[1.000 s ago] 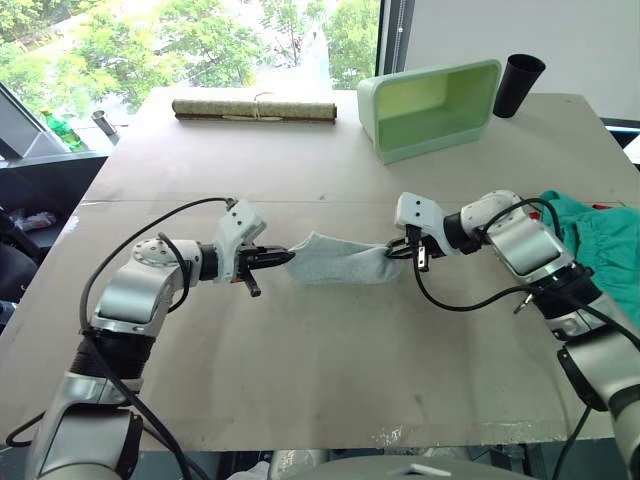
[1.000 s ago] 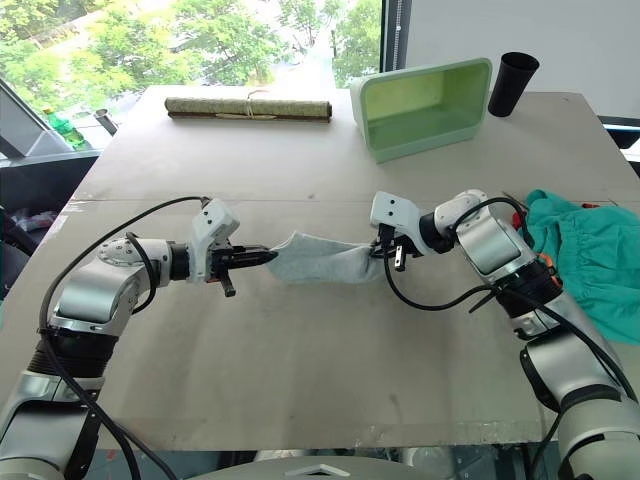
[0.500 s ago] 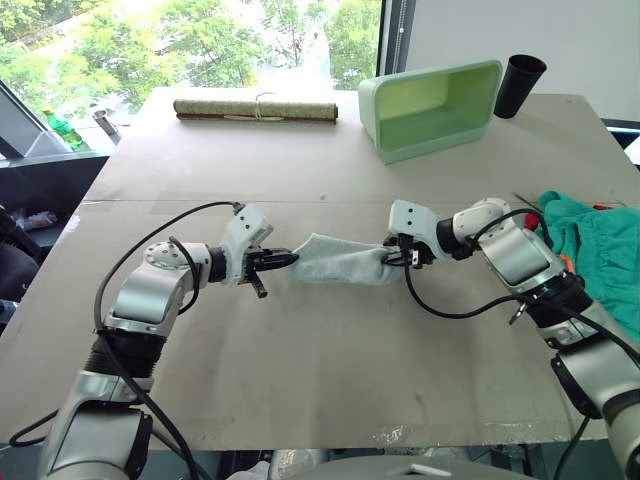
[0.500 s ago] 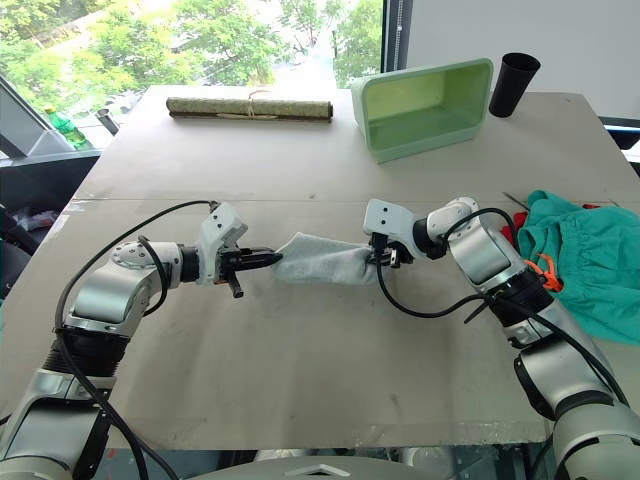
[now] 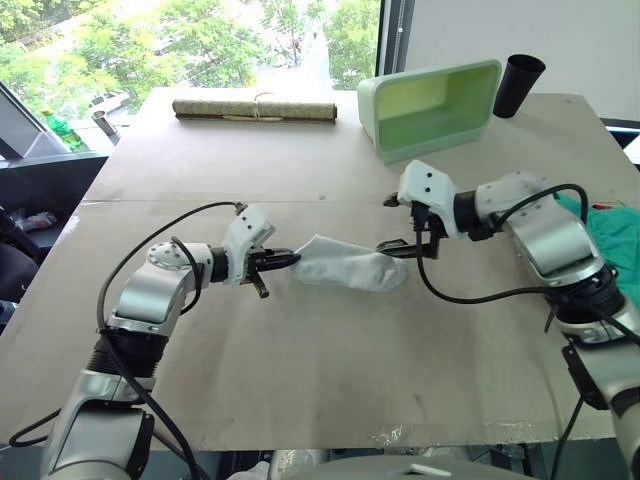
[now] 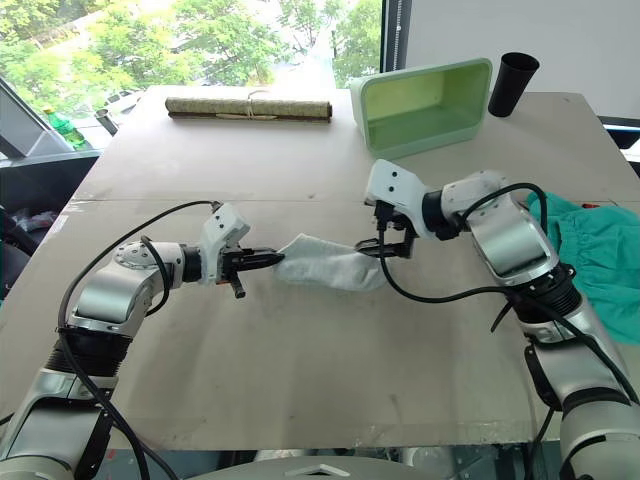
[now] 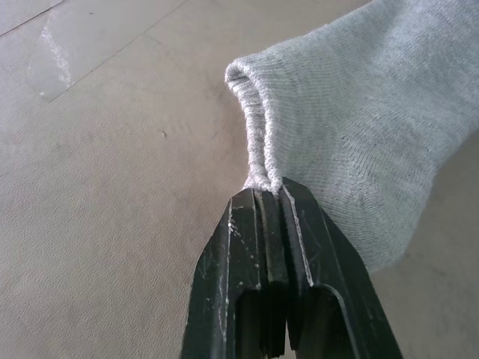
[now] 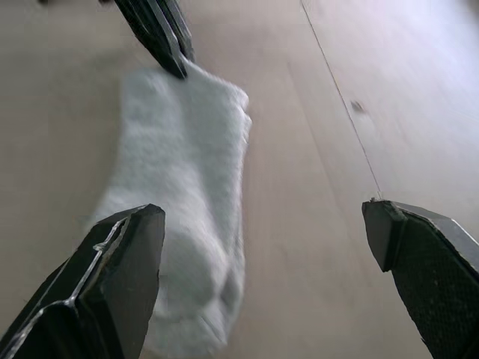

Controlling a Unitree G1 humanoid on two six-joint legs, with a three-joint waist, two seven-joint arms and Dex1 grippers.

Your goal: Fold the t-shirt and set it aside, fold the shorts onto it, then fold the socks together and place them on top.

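Observation:
The light grey socks (image 5: 345, 266) lie stretched on the table (image 5: 300, 370), and the far end rests on the board. My left gripper (image 5: 286, 262) is shut on the cuff end, pinching the knit rim (image 7: 258, 161) between its fingertips. My right gripper (image 5: 397, 224) hangs wide open just above the toe end, with nothing between its fingers (image 8: 123, 280). The teal shorts (image 5: 615, 255) lie bunched at the right table edge, behind my right arm. A thin red strip (image 5: 606, 207) shows beside them; I cannot tell what it belongs to. The t-shirt is hidden.
A pale green bin (image 5: 430, 105) lies on its side at the back of the table, a black cup (image 5: 521, 86) to its right. A rolled mat (image 5: 255, 108) lies along the far edge at the left.
My right gripper has opened, let go of the socks' toe end and lifted a little. That end has settled onto the table. The left gripper keeps its hold on the cuff.

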